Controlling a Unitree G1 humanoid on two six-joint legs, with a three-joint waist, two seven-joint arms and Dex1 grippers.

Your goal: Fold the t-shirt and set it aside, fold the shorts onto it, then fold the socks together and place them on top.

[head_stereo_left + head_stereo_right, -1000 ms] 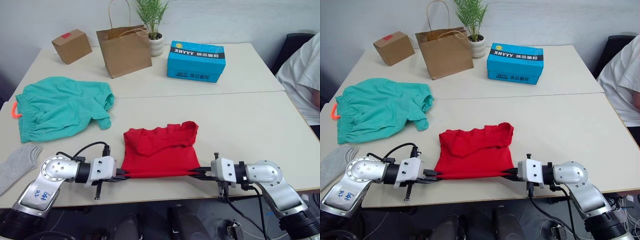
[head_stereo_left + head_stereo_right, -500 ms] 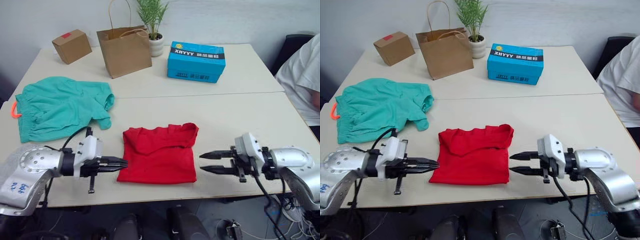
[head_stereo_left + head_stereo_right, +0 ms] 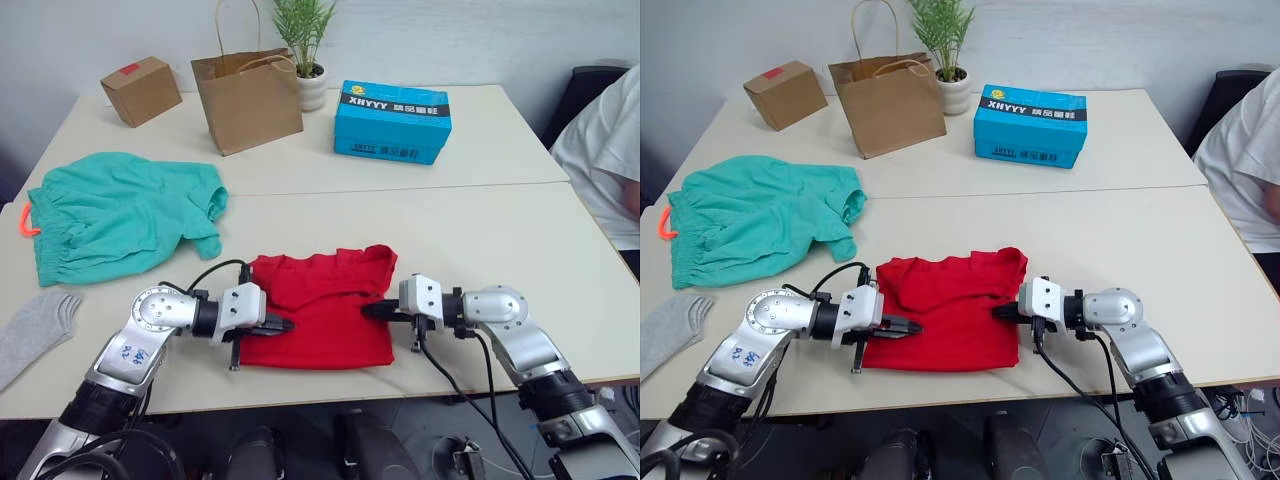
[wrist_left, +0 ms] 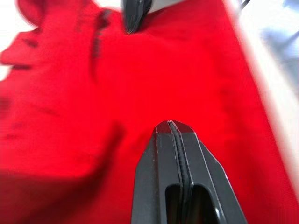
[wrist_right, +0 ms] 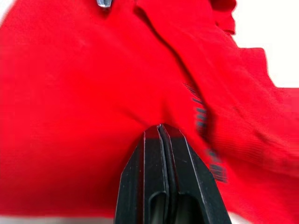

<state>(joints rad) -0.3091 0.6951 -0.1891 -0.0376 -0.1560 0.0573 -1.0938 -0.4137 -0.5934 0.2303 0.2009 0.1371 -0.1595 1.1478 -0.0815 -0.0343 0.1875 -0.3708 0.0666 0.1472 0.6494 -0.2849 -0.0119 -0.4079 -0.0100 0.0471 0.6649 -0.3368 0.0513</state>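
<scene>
The t-shirt [image 3: 320, 308] lies folded into a rough square near the front edge of the tabletop [image 3: 480, 235], with the left claw [image 3: 283, 325] and the right claw [image 3: 368, 310] both clenched, fingers pressed together, tips resting on the red cloth from either side. The shorts [image 3: 115, 215] lie spread at the tabletop's left, and a sock [image 3: 35, 325] lies nearer the front left edge.

The blue box [image 3: 392, 122] in the upper middle of the head views bears "XHYYY" in white capitals on its dark top band, followed by characters too small to read. A line of small dark print runs along its front face, unreadable. The left arm [image 3: 135, 352] carries blue handwritten marks that cannot be made out.
</scene>
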